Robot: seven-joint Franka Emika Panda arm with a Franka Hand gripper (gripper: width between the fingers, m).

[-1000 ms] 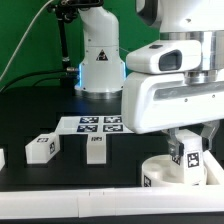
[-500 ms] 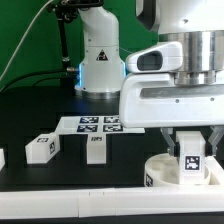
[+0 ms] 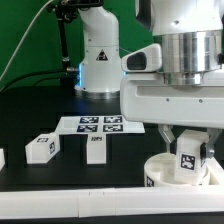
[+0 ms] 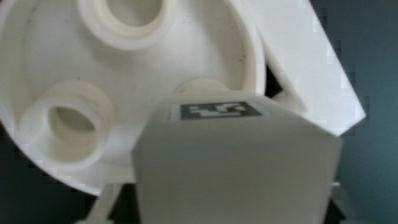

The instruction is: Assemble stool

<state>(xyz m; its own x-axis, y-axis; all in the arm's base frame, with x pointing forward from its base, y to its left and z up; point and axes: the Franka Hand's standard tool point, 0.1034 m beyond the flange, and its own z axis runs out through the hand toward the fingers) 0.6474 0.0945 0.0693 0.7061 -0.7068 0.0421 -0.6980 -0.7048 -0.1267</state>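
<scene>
"Exterior view first: where are the stool parts?"

"I have the seat [image 3: 152, 176] between four and five o'clock in that picture. It lies flat on the black table [image 3: 40, 110], close to the low white wall [image 3: 70, 205] along the six o'clock edge. My gripper [image 3: 188, 145] hangs straight over it, fingers pressed on either side of the held leg [image 3: 188, 166]. That leg stands upright, its tag [image 3: 187, 158] facing the camera. Its lower end is down at the seat's top face; whether it touches, I cannot tell."

"And the other legs?"

"Both sit on the table, apart from each other and well clear of the seat. The first loose leg [image 3: 41, 148] is at eight o'clock and the second loose leg [image 3: 96, 149] near seven. The marker board [image 3: 95, 124] lies just past them, toward twelve o'clock from the second one."

"Wrist view?"

"The held leg [image 4: 231, 175] fills the foreground as a grey block with its tag [image 4: 217, 110] on the sloped face. Behind it I see the seat [image 4: 178, 60] with a socket [image 4: 68, 122] and a second socket [image 4: 139, 15] open toward the camera. The block hides where it meets the seat."
</scene>
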